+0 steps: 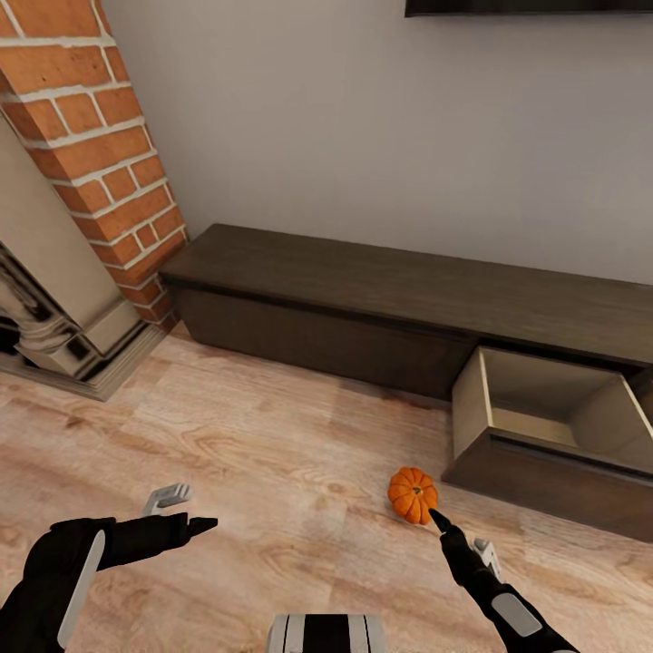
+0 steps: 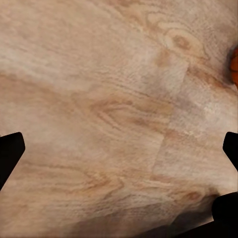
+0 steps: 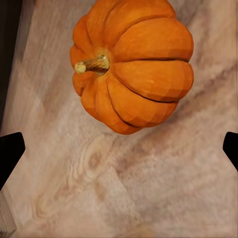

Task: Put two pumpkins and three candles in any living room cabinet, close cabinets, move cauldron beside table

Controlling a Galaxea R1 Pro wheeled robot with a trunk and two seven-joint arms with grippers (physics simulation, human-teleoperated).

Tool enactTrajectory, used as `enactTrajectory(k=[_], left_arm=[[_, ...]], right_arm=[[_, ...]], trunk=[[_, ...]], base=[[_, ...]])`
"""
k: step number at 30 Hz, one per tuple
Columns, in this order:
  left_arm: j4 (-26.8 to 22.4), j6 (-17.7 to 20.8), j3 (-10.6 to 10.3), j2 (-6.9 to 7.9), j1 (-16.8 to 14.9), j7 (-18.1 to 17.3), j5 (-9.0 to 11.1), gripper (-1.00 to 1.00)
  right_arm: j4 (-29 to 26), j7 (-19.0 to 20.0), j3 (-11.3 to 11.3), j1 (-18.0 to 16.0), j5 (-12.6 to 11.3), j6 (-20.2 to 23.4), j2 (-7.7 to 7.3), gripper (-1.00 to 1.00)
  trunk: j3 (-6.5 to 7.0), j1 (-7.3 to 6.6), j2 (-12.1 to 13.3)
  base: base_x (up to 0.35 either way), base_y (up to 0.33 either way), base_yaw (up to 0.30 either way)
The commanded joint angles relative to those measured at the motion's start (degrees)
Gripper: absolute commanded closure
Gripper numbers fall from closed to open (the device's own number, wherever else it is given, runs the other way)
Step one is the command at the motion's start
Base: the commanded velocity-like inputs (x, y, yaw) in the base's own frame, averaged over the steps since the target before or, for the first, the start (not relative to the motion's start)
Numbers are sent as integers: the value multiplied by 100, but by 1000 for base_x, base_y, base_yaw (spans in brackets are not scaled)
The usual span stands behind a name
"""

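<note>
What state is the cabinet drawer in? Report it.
Open and empty. The drawer is pulled out from the cabinet, its pale interior visible with nothing inside; the pumpkin sits on the floor before it.

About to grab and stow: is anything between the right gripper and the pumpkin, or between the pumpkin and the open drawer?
Nothing visible. The right gripper sits open just short of the pumpkin, and only bare floor separates it from the open drawer.

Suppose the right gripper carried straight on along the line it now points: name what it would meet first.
Most likely the pumpkin: it lies on the floor just ahead of the right gripper, whose jaws stand open. Depth is unclear, so it might graze the floor beside it.
</note>
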Motion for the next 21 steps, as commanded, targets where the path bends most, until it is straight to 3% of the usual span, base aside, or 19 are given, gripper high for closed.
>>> enactTrajectory(k=[1, 4, 11, 21], left_arm=[[0, 0, 0, -1, 0, 0, 2, -100], [0, 0, 0, -3, 0, 2, 2, -100], [0, 0, -13, -8, 0, 1, -4, -100], [0, 0, -29, -15, 0, 4, -21, -100]], right_arm=[[0, 25, -7, 6, -3, 0, 0, -100], [0, 76, -18, 21, -13, -5, 0, -100], [0, 92, -26, 30, -23, -8, 0, -100], [6, 82, -35, 36, -32, -17, 0, -100]], trunk=[[-23, 2, -2], [-89, 10, -6], [-89, 10, -6], [-89, 10, -6]], base=[[0, 0, 0], [0, 0, 0], [10, 0, 0], [139, 0, 0]])
